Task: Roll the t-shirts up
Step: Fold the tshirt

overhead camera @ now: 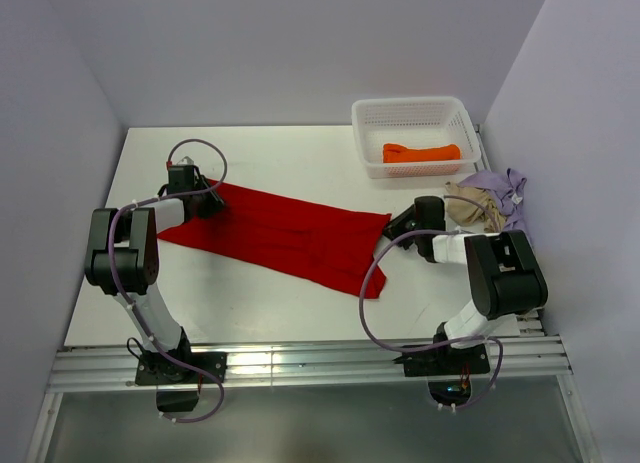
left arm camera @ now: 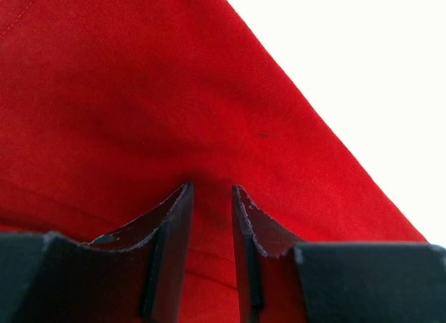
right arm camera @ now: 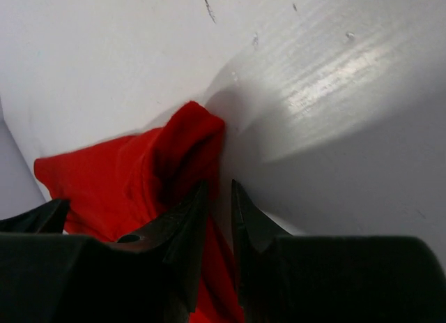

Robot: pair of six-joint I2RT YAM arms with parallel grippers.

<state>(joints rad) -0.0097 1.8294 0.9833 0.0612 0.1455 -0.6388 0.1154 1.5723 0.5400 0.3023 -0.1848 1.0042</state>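
The red t-shirt [overhead camera: 290,233] lies stretched out flat across the table, running from upper left to lower right. My left gripper [overhead camera: 208,201] is at its left end. In the left wrist view red cloth [left arm camera: 139,93] fills the narrow gap between the left gripper's [left arm camera: 212,190] fingers. My right gripper [overhead camera: 392,226] is at the shirt's right end. In the right wrist view a raised red corner [right arm camera: 188,138] stands just past my right gripper [right arm camera: 218,187], and cloth runs between its close-set fingers. An orange t-shirt [overhead camera: 420,152] lies in the basket. Beige [overhead camera: 475,208] and lavender [overhead camera: 508,188] t-shirts are bunched at the right.
A white mesh basket [overhead camera: 410,105] stands at the back right of the white table [overhead camera: 300,153]. Walls close in on the left, back and right. The beige and lavender pile lies just behind my right arm, at the table's right edge.
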